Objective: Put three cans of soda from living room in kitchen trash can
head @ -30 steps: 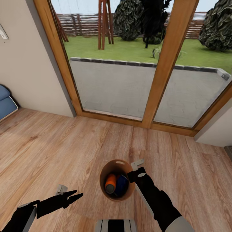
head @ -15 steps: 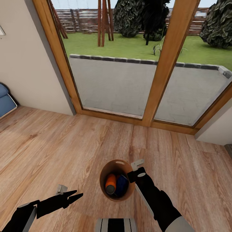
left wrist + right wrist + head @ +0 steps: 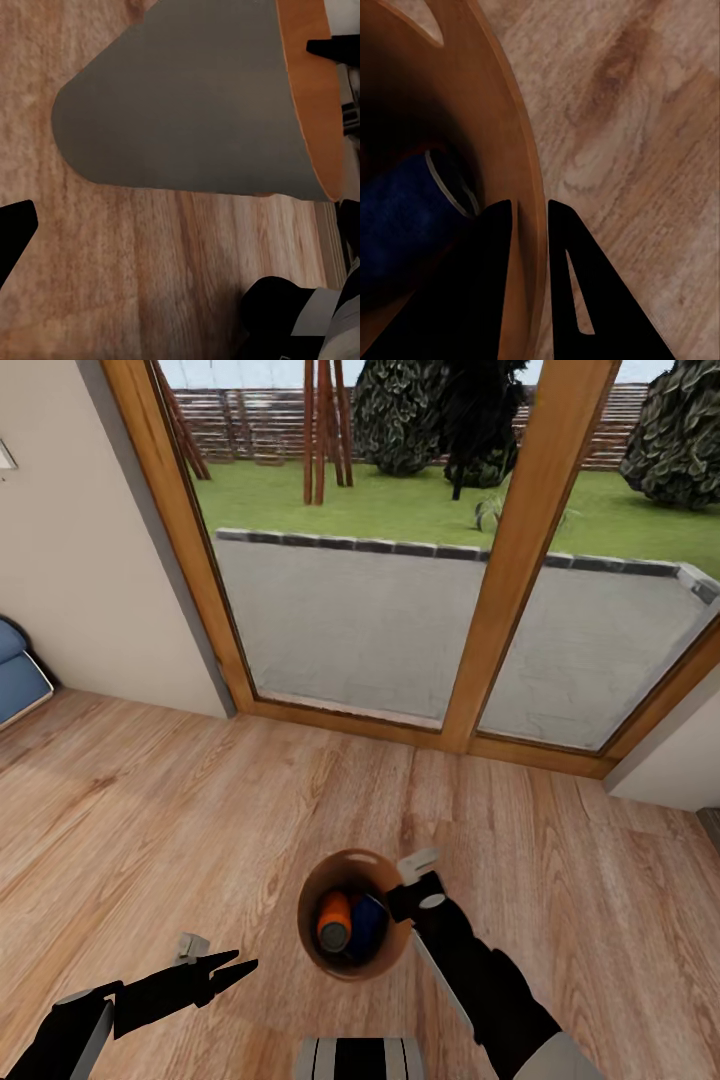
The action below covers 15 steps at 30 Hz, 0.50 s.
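Note:
The tan-brown tash can (image 3: pixel 352 958) is in the lower middle of the head view, over the plank floor. Inside it lie an orange-red can of soda (image 3: pixel 334 922) and a dark blue can of soda (image 3: pixel 368 926). My right gripper (image 3: pixel 405 903) is shut on the bin's right rim. In the right wrist view its fingers (image 3: pixel 499 247) straddle the rim wall (image 3: pixel 521 150), with the blue can (image 3: pixel 405 217) just inside. My left gripper (image 3: pixel 247 959) is open and holds nothing, to the left of the bin. The bin's side (image 3: pixel 311 97) also shows in the left wrist view.
Wood-framed glass doors (image 3: pixel 520 560) stand ahead, with a patio and lawn behind them. A blue sofa corner (image 3: pixel 15 675) sits at the far left by the pale wall. Another wall corner (image 3: pixel 670 770) juts in at the right. Light wood floor (image 3: pixel 150 830) lies all around.
The bin has shifted a little to the left and away from me, together with my right gripper on its rim. The left arm has stayed put. Earlier the camera tilted slightly.

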Motion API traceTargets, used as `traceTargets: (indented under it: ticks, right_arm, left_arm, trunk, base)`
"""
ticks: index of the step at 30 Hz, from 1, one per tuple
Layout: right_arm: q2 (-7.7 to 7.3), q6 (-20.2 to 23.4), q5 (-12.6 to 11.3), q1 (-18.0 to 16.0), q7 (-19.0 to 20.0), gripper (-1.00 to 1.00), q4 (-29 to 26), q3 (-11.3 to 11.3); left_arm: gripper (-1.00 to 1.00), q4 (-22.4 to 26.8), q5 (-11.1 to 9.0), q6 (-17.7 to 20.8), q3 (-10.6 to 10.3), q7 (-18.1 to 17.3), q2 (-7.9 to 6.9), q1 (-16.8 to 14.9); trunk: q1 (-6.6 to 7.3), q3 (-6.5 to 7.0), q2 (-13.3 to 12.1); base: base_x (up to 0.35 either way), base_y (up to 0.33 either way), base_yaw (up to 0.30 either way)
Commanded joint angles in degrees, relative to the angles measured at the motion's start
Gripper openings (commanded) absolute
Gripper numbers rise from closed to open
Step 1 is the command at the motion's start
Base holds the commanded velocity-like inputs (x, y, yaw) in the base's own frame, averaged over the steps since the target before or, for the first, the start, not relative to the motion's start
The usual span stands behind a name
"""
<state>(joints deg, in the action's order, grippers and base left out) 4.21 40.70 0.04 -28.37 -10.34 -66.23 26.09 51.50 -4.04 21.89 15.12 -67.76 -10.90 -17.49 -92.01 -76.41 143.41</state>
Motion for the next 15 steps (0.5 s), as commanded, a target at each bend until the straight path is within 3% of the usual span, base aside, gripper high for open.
traceTargets:
  ticks: [1, 10, 15]
  right_arm:
    - [0.0, -0.01, 0.14, -0.02, 0.24, -1.0, -0.05, 0.14]
    - [0.0, -0.01, 0.14, -0.02, 0.24, -1.0, -0.12, 0.69]
    - [0.0, -0.01, 0.14, -0.02, 0.24, -1.0, -0.12, 0.74]
  left_arm:
    - [1.0, 0.0, 0.0, 0.0, 0.0, 0.0, 0.0, 0.0]
    - [1.0, 0.0, 0.0, 0.0, 0.0, 0.0, 0.0, 0.0]
    - [1.0, 0.0, 0.0, 0.0, 0.0, 0.0, 0.0, 0.0]
  trunk:
    - [0.0, 0.0, 0.0]
    - [0.0, 0.0, 0.0]
    - [-0.1, -0.88, 0.06]
  base:
    - [0.0, 0.0, 0.0]
    - [0.0, 0.0, 0.0]
    - [0.0, 0.0, 0.0]
